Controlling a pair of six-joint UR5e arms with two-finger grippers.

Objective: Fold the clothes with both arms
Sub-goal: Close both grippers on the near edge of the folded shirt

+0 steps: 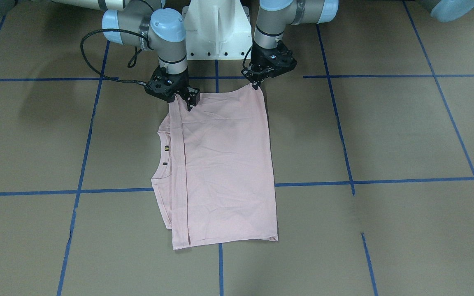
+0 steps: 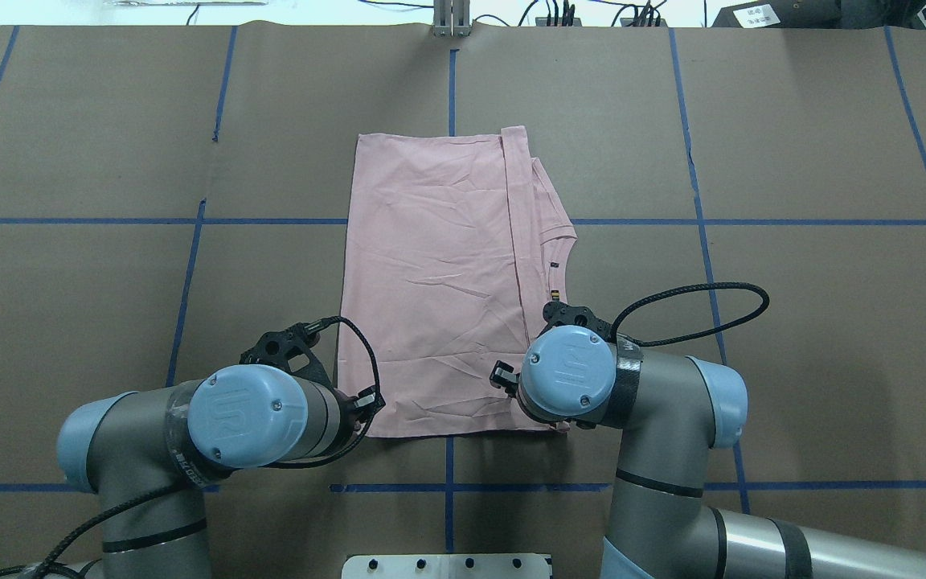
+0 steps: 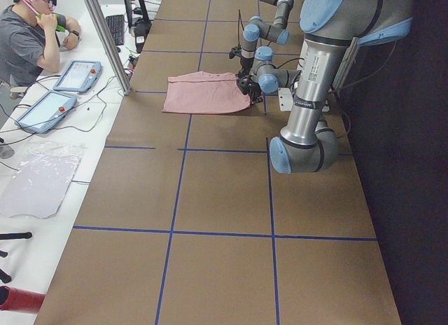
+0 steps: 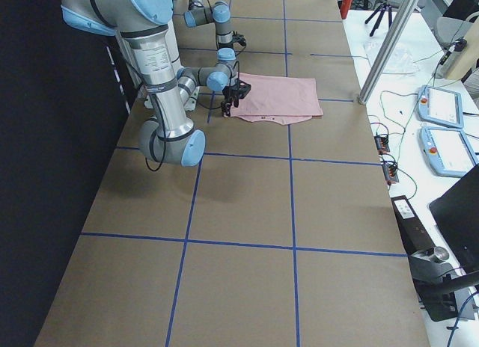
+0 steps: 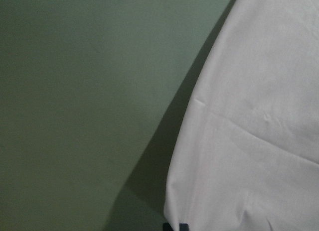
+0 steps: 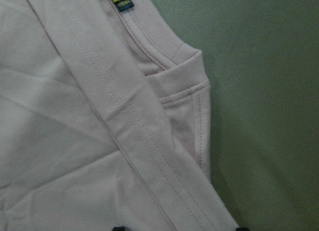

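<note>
My left gripper (image 1: 256, 85) is pinched closed on one near corner of the pale pink T-shirt (image 1: 224, 164), which lies folded and flat on the brown table (image 1: 385, 131), while my right gripper (image 1: 190, 100) stands spread wide over the other near corner, holding nothing.

- The T-shirt (image 2: 431, 281) lies flat in the middle of the counter (image 2: 752, 121), just in front of the pedestal base (image 1: 216, 28).
- Its collar (image 2: 563, 257) lies on the robot's right side.
- The left pincer (image 1: 256, 84) is at the T-shirt's near left corner, the right pincer (image 1: 191, 100) at its near right corner.
</note>
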